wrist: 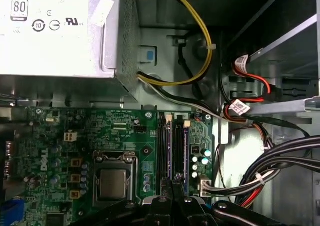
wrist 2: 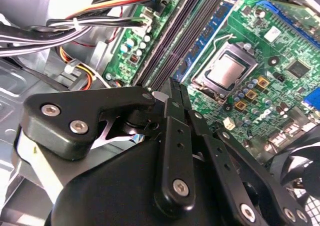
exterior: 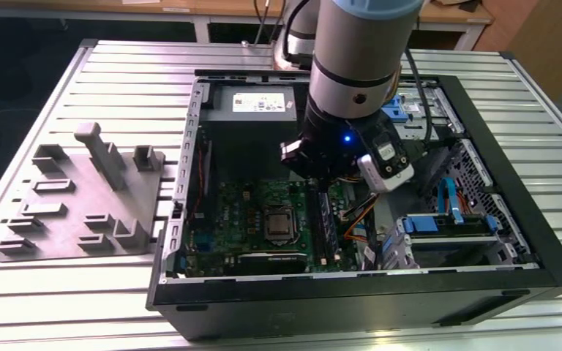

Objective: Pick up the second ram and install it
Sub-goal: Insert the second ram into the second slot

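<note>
My gripper [exterior: 318, 178] hangs inside the open computer case [exterior: 359, 296], over the memory slots beside the processor socket [wrist: 111, 182]. Its two black fingers [wrist 2: 172, 116] are shut together with nothing seen between them. In both wrist views the gripper [wrist 2: 171, 83] [wrist: 172, 180] points at the slots. A long dark blue-green ram stick [exterior: 326, 223] [wrist: 170, 146] stands on edge in a slot, running away from the fingertips. Whether the tips touch its top edge I cannot tell. The green motherboard [exterior: 246, 212] lies flat on the case floor.
The power supply [exterior: 260, 104] sits at the case's far end. Bundled cables [wrist: 280, 161] run close beside the slots. Blue drive bays [exterior: 452, 219] fill the exterior view's right side of the case. A grey fixture plate [exterior: 81, 201] lies on the slatted table at that view's left.
</note>
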`<state>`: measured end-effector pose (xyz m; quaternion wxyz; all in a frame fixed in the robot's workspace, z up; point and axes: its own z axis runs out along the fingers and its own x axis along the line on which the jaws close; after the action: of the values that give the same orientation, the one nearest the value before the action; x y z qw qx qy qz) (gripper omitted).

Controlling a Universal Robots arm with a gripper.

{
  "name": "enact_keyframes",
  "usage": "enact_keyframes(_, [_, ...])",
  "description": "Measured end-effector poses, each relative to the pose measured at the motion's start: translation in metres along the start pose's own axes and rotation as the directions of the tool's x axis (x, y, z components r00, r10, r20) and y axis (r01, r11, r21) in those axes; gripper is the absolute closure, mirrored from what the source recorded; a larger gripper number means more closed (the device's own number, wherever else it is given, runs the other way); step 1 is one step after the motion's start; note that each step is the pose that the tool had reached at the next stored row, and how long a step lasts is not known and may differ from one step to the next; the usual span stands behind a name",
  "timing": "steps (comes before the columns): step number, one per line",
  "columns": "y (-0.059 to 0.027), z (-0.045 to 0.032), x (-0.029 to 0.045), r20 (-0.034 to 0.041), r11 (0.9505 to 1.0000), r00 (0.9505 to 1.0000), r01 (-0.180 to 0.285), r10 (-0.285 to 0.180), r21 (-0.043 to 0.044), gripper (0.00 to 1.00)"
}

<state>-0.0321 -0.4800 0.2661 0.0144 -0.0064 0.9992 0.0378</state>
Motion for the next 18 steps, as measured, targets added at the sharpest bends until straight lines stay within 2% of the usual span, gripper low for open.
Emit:
enact_keyframes(7, [-0.0009,0.0066,0.0000,0.0000,1.0000,1.0000,-0.001,0.001,-0.0006,0.89])
enact_keyframes(12, [-0.0015,0.0142,0.0001,0.0007,0.9999,0.9999,-0.010,0.010,-0.0005,0.89])
enact_keyframes(18, [-0.0015,0.0157,0.0002,0.0009,0.9999,0.9999,-0.012,0.012,-0.0019,0.89])
